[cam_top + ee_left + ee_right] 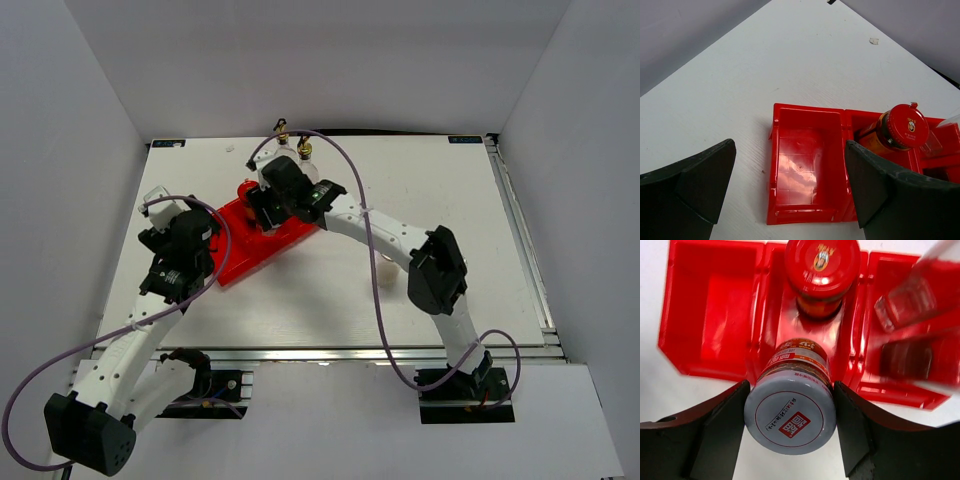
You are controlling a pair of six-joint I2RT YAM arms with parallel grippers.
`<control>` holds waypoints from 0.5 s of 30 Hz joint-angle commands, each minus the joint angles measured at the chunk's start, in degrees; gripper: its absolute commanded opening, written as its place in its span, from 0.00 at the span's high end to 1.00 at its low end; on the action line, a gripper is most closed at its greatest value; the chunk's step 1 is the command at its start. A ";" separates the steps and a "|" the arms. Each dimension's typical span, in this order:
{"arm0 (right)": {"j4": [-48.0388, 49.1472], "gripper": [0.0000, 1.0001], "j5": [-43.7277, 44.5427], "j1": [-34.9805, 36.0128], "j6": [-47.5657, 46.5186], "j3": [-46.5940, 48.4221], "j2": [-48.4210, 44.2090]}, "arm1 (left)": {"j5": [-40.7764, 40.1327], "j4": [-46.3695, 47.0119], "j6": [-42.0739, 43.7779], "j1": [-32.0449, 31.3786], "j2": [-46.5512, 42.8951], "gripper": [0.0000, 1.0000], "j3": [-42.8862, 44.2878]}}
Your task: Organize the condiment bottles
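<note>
In the right wrist view, the right gripper [790, 390] is seen closed on a clear shaker with a white lid and brownish contents [790, 417]; both fingers [720, 430] are pressed against the sides of the lid. The shaker is held low in the frame, over the middle compartment of the red divided plastic tray [715, 305]. At the top of that compartment a dark jar with a red lid [822, 265] is seen standing. In the right compartment a clear glass bottle [905, 305] is seen, blurred.

In the left wrist view, the left gripper [790, 150] is held wide, with nothing between its fingers, above the tray's bare left compartment.

In the top view, two gold pourers [282, 130] are seen at upper centre, just beyond the right gripper.
</note>
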 commanded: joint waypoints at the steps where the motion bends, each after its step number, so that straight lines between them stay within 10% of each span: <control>1: 9.28 1.00 3.99 0.01 -2.32 5.83 0.87 | -0.77 0.84 0.03 0.28 -0.60 0.02 -0.66; 15: 16.17 1.00 6.55 0.10 -5.84 7.33 10.28 | 1.16 1.81 0.73 0.28 -0.78 0.02 -1.18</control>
